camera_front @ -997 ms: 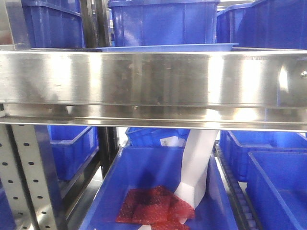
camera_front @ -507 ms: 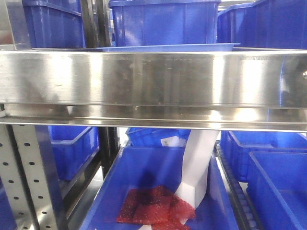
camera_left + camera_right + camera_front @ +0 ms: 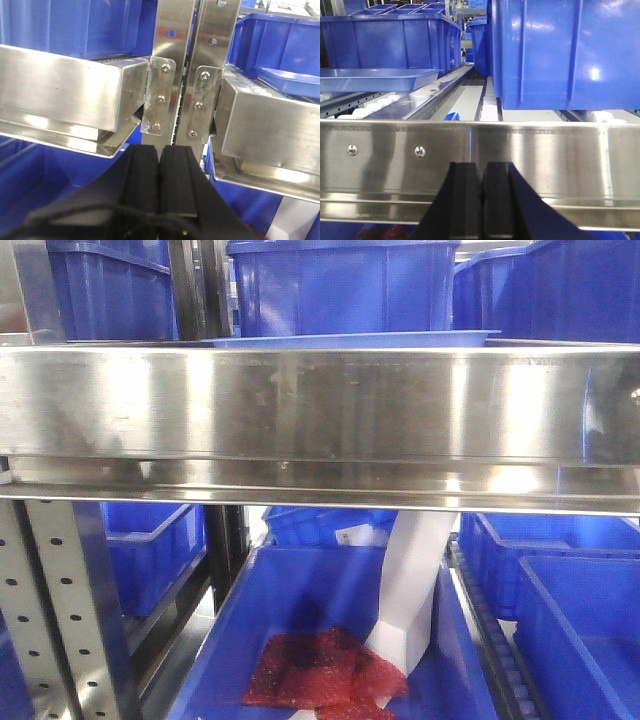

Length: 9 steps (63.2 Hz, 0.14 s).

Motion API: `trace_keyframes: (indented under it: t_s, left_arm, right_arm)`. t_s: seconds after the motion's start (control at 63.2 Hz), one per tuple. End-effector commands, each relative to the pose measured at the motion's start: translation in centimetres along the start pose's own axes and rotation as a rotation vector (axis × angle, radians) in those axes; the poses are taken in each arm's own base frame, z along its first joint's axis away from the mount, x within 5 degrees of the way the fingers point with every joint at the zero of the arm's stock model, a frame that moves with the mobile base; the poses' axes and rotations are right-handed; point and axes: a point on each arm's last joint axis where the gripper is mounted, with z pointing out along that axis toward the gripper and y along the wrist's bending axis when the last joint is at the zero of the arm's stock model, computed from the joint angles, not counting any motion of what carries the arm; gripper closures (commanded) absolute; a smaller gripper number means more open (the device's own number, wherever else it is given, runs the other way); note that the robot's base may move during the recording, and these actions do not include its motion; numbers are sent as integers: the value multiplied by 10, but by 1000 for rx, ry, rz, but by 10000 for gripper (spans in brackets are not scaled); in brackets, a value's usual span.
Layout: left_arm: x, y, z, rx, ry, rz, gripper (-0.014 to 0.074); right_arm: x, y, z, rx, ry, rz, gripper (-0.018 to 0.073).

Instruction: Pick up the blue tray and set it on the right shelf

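Nothing moved; blue tray (image 3: 375, 79) sits up-left of shut right hand (image 3: 481, 200).

Blue tray (image 3: 345, 339): shallow, glossy periwinkle plastic with a flared rim, lying flat and level on the right shelf (image 3: 320, 405) just behind its front lip, toward 12 o'clock in the front view. Seen again at 9 o'clock in the right wrist view (image 3: 375, 78) and at 3 o'clock in the left wrist view (image 3: 295, 80). Shelf: shiny stainless steel, broad reflective lip (image 3: 545, 155), perforated grey upright (image 3: 55, 610) at 7 o'clock.

No readable text, brand or number anywhere, only a white label on a small blue bin — other bins, steel shelf fronts and white sheet all show none.
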Motion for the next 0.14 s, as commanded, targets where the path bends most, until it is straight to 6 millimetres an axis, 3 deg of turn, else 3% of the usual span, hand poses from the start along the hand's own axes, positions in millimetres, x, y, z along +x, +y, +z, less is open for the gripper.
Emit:
trace_keyframes:
  t_s: [0.0,0.127]
  left_arm:
    - [1,0,0,5,-74,-2,644]
    - [1,0,0,5,-74,-2,644]
  right_arm:
    - [-18,0,-3,4,-137,5,503]
    - [-18,0,-3,4,-137,5,503]
